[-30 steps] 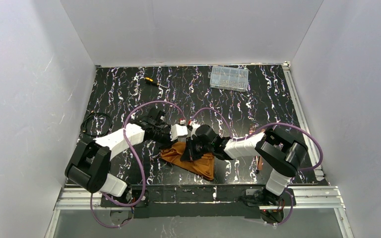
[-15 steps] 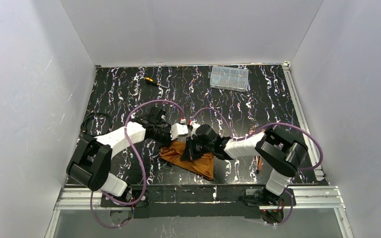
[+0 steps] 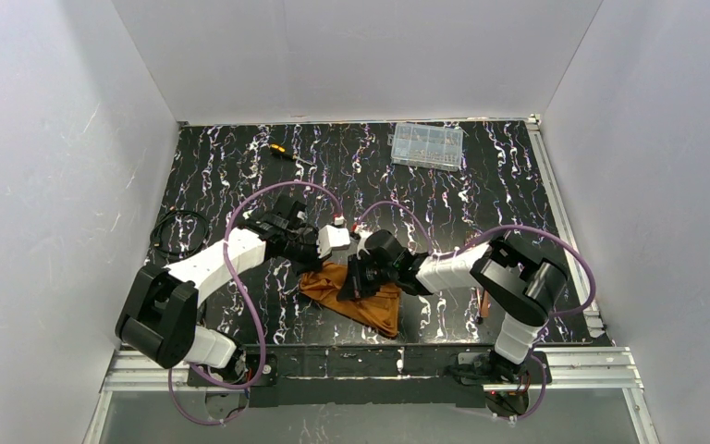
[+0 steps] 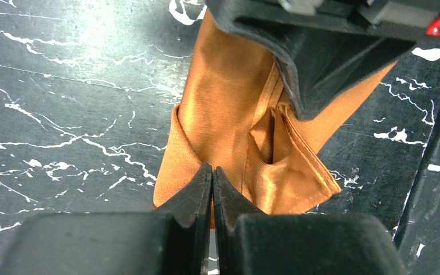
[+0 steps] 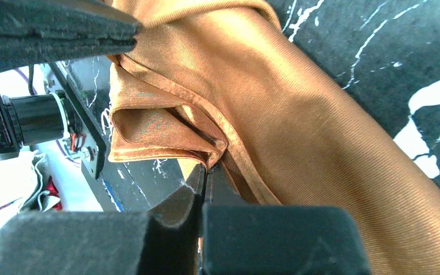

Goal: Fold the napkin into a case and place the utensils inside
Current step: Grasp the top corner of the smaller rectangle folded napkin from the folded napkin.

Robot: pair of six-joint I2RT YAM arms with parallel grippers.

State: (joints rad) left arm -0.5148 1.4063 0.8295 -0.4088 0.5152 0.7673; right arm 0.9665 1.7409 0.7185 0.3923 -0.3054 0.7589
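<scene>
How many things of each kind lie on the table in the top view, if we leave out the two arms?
napkin: 1
screwdriver: 1
clear compartment box: 1
black cable coil: 1
copper utensils: mostly hidden by the right arm, cannot be counted
Total: 4 counted, plus the utensils

My left arm (image 3: 213, 264) and right arm (image 3: 448, 270) wear white shells between black joint housings, trail looping purple cables (image 3: 282, 187), and the left gripper (image 4: 212, 172) has matte black fingers.
</scene>
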